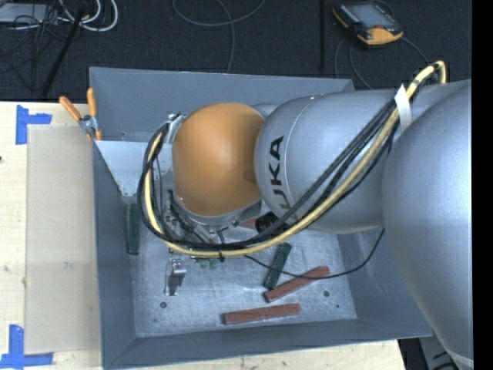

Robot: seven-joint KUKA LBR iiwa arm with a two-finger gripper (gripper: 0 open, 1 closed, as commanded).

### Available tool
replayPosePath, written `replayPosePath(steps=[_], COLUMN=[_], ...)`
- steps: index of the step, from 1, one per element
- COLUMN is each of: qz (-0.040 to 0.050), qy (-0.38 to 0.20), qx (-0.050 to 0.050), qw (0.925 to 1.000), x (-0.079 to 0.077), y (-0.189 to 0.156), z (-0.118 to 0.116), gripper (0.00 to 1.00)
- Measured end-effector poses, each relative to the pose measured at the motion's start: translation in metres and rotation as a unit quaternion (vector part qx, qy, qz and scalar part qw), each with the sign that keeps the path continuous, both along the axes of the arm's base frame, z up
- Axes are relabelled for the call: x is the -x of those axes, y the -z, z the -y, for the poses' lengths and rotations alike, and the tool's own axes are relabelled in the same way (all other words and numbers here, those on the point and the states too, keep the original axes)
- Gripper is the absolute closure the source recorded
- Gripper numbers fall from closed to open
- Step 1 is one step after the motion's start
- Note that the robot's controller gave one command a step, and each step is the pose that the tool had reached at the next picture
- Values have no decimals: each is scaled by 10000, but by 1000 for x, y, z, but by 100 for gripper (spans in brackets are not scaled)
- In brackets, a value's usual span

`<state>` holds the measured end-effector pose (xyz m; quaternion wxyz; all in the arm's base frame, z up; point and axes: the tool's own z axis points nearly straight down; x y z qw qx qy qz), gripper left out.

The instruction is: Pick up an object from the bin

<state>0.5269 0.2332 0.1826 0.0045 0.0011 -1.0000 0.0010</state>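
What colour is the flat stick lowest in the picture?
The stick is reddish brown; the camera view shows it best.

To the view's right of the claw (176, 277), a reddish-brown bar (260, 314) lies flat near the front wall of the bin (231, 87). Further right, a second reddish-brown bar (297, 283) lies slantwise. A dark green stick (277, 264) is tilted, its lower end just by that bar's left end. Left of the claw, a dark green strip (132, 230) lies along the side wall. Far above and right of the claw, outside the bin, an orange-and-black handheld device (370, 21) rests on the dark floor (254, 45) among thin cables (202, 6).
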Motion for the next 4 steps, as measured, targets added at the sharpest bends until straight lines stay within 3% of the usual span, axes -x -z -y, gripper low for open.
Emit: replayPosePath(steps=[1,2,3,4], qz=[35,64,56,56], qy=[20,78,97,798], qx=[-9,-25,-17,2], qw=[10000,9999,9999,9968], x=[-2,-47,-59,-41], y=[-4,21,31,74], z=[1,36,56,71], gripper=[0,0,0,0])
